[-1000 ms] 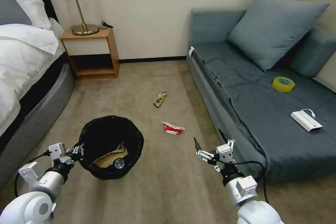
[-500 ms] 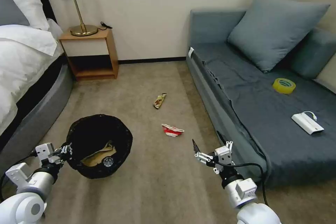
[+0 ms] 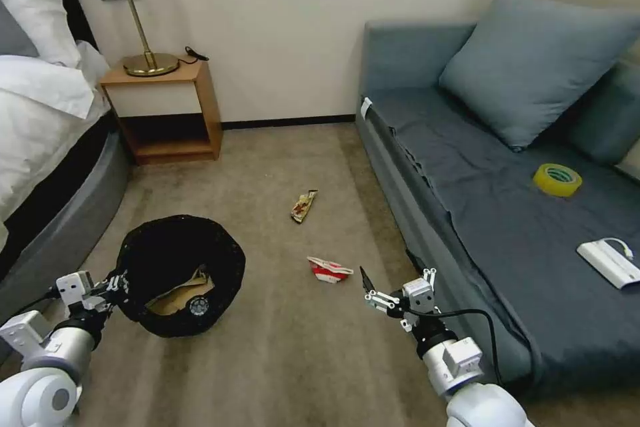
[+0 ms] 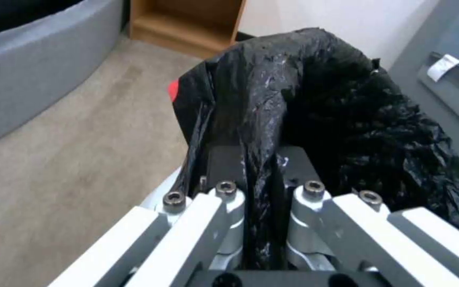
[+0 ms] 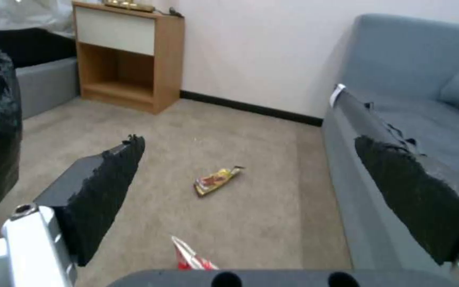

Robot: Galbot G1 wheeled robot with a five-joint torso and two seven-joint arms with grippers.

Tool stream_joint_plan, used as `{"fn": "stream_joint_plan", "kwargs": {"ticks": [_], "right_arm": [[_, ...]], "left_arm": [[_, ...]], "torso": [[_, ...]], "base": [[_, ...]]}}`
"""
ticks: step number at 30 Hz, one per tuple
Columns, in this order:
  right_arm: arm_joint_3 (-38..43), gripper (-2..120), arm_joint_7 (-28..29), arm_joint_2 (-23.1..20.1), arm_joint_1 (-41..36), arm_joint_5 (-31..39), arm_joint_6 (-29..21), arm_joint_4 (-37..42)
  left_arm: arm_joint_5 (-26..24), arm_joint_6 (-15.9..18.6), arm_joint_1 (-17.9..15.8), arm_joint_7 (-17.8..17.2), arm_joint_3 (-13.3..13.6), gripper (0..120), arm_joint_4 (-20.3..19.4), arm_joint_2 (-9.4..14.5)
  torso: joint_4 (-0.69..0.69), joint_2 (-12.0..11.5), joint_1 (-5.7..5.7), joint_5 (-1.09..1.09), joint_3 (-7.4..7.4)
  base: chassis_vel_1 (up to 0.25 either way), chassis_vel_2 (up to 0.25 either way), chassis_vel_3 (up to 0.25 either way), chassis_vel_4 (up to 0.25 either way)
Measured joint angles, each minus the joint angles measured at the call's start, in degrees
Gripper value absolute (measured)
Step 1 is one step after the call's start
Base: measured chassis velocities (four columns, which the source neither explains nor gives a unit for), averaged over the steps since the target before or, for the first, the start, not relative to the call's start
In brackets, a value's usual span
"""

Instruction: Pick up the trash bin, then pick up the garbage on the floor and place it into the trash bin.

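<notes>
The trash bin (image 3: 180, 250), lined with a crinkly black bag, is tilted at the lower left, and my left gripper (image 3: 117, 282) is shut on its near rim. In the left wrist view the fingers (image 4: 224, 159) pinch the bag over the rim of the trash bin (image 4: 346, 119). A brown paper bag (image 3: 175, 298) and a bottle end (image 3: 197, 307) lie inside. On the carpet lie a red-and-white carton (image 3: 328, 269) and a gold-brown snack wrapper (image 3: 304, 205). My right gripper (image 3: 390, 275) is open, just right of the carton. Its wrist view shows the wrapper (image 5: 218, 180) and carton (image 5: 189, 255) ahead of the right gripper (image 5: 261, 191).
A grey sofa (image 3: 467, 227) runs along the right, carrying a yellow tape roll (image 3: 557, 179), a white box with cable (image 3: 610, 261) and a cushion (image 3: 533, 60). A bed (image 3: 40, 147) is on the left, and a wooden nightstand (image 3: 163, 110) with a lamp stands by the far wall.
The whole view has shifted, so the camera moved. My left arm has carried the bin leftward. The right gripper now sits closer to the carton, still open.
</notes>
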Motion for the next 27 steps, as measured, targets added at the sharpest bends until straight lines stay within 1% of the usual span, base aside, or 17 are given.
{"fn": "stream_joint_plan", "kwargs": {"ticks": [7,9,11,13,15,16,17,18,19,20,21,24,25,26,27], "right_arm": [[-1.01,100,0.02,-0.33,1.36,0.75,-0.16,-0.73],[-3.65,100,0.32,-1.19,4.19,2.75,-0.96,-2.68],[-3.81,100,0.32,-1.24,4.33,2.78,-0.94,-2.84],[-6.42,100,0.32,-2.05,6.98,3.10,1.16,-5.77],[-7.15,100,0.33,-2.32,7.84,3.34,1.72,-6.59],[-9.28,100,0.10,-3.13,10.75,4.18,2.57,-8.93],[-11.73,100,-0.83,-4.16,14.28,5.54,3.09,-11.42],[-11.73,100,-0.83,-4.16,14.28,5.54,3.09,-11.42],[-14.31,100,-1.78,-5.02,17.95,7.18,3.44,-13.61],[-17.86,100,-2.78,-5.91,22.24,9.61,3.46,-16.10],[-17.86,100,-2.78,-5.91,22.24,9.61,3.46,-16.10],[-26.63,100,-5.33,-7.57,31.57,15.73,1.09,-21.58],[-30.66,100,-6.41,-8.01,35.45,18.70,-0.51,-23.89],[-30.66,100,-6.41,-8.01,35.45,18.70,-0.51,-23.89],[-33.80,100,-7.40,-8.25,38.76,20.90,-1.87,-25.65]], "left_arm": [[0.09,0.00,-0.21,-0.01,-0.04,5,-0.01,-0.02],[-0.03,0.12,-0.74,-0.10,-0.51,5,0.48,-0.01],[-0.03,0.12,-0.76,-0.10,-0.52,5,0.52,-0.01],[0.02,0.15,-1.04,-0.10,-0.52,5,1.13,0.12],[0.06,0.14,-1.12,-0.07,-0.49,5,1.29,0.22],[0.23,0.15,-1.30,0.20,-0.25,5,1.58,0.60],[0.89,0.05,-1.44,0.54,0.23,5,1.94,0.94],[0.89,0.05,-1.44,0.54,0.23,5,1.94,0.94],[1.54,-0.11,-1.57,0.77,0.62,5,2.22,1.08],[2.33,-0.39,-1.79,1.02,1.21,5,2.55,1.13],[2.33,-0.39,-1.79,1.02,1.21,5,2.55,1.13],[3.71,-0.92,-2.26,1.54,2.52,5,3.24,1.11],[3.96,-1.08,-2.39,1.71,2.86,5,3.47,1.14],[3.96,-1.08,-2.39,1.71,2.86,5,3.47,1.14],[4.12,-1.27,-2.52,1.87,3.07,5,3.64,1.21]], "torso": [[0.00,0.00,0.00,0.02,0.00],[0.01,0.00,0.00,0.02,0.00],[0.01,0.00,0.00,0.03,0.00],[0.01,0.00,0.00,0.00,0.00],[-0.02,0.00,0.01,-0.01,0.01],[-0.01,0.00,0.01,0.04,0.01],[-0.01,0.00,0.01,0.02,0.02],[-0.01,0.00,0.01,0.02,0.02],[0.01,0.00,0.01,-0.01,0.02],[0.01,0.00,0.01,0.02,0.02],[0.01,0.00,0.01,0.02,0.02],[0.02,0.00,0.01,0.00,0.00],[0.01,0.00,0.00,0.02,0.00],[0.01,0.00,0.00,0.02,0.00],[-0.01,0.00,0.01,0.02,0.00]], "base": [[-0.207,0.204,0.210,-0.203],[-0.257,0.255,0.226,-0.262],[-0.272,0.265,0.255,-0.276],[-0.265,0.269,0.265,-0.253],[-0.233,0.281,0.219,-0.204],[-0.202,0.206,0.219,-0.156],[-0.202,0.145,0.181,-0.156],[-0.202,0.145,0.181,-0.156],[-0.119,0.145,0.080,-0.112],[-0.024,0.088,0.080,-0.023],[-0.024,0.088,0.080,-0.023],[0.000,0.000,0.000,0.000],[0.000,0.000,0.000,0.000],[0.000,0.000,0.000,0.000],[0.000,0.000,0.000,0.000]]}}
